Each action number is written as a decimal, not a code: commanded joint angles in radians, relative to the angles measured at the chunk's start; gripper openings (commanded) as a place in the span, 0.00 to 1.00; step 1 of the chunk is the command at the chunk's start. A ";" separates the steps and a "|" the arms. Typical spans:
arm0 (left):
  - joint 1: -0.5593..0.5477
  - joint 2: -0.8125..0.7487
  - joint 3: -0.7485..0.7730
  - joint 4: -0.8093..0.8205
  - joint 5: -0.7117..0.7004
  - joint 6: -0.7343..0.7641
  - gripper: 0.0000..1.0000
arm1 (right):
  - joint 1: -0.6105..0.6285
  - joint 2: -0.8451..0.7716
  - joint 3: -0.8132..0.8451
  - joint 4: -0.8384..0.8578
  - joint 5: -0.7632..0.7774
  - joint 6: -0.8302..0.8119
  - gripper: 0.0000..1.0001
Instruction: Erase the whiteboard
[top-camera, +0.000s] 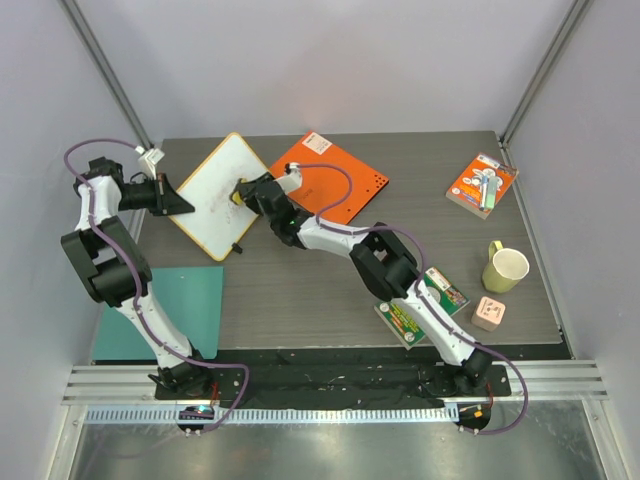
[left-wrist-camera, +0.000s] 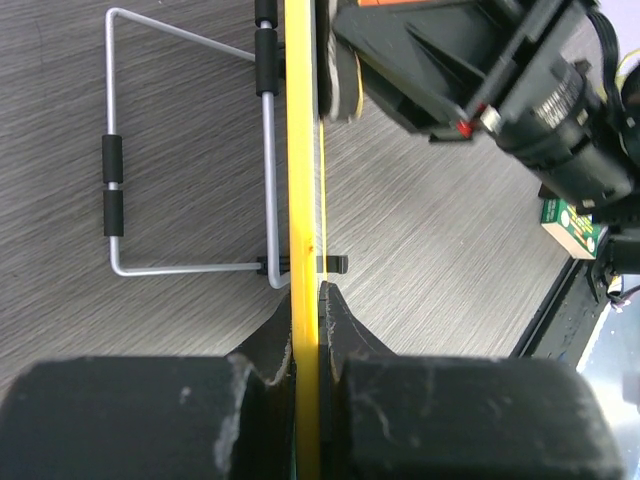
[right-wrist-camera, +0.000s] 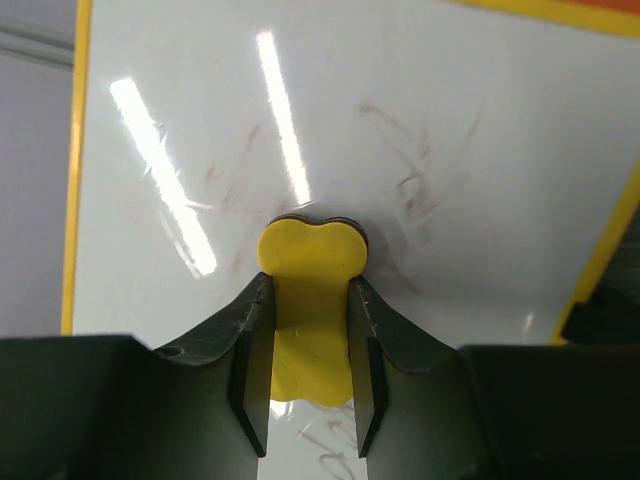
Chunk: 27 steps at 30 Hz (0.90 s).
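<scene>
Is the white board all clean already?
No, the whiteboard shows faint smeared pen marks around the yellow eraser pinched in the right arm's fingers.

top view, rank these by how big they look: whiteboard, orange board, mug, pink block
1. whiteboard and orange board: look about alike, both partly covered by the right arm, so not ranked
2. mug
3. pink block

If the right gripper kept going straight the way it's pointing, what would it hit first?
The whiteboard. The right gripper holds a yellow eraser whose tip looks pressed to the board's smudged white face, so there seems no gap left, though contact is hard to confirm.
</scene>
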 joint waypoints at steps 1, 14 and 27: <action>-0.046 -0.034 -0.025 -0.031 -0.166 0.182 0.00 | -0.039 0.061 -0.042 -0.319 0.050 -0.011 0.01; -0.046 -0.045 -0.022 -0.064 -0.149 0.199 0.00 | -0.059 0.197 0.202 -0.347 -0.011 -0.181 0.01; -0.045 -0.047 -0.028 -0.125 -0.161 0.278 0.00 | -0.096 0.156 0.139 -0.192 -0.013 -0.221 0.01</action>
